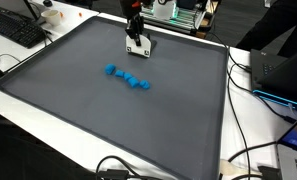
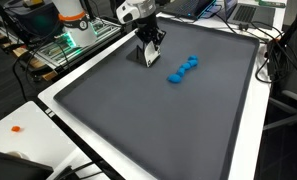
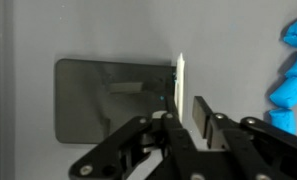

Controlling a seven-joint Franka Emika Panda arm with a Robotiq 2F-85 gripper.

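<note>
Blue bead chain (image 1: 128, 77) on grey mat (image 1: 58, 105), jaws low, nearby

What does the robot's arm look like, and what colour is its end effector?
The arm is white, with rounded segments. Its end effector is black. In the wrist view it is built from jointed black bars and ends in two flat, black finger pads. Any markings or cables on it are too small to make out.
</note>
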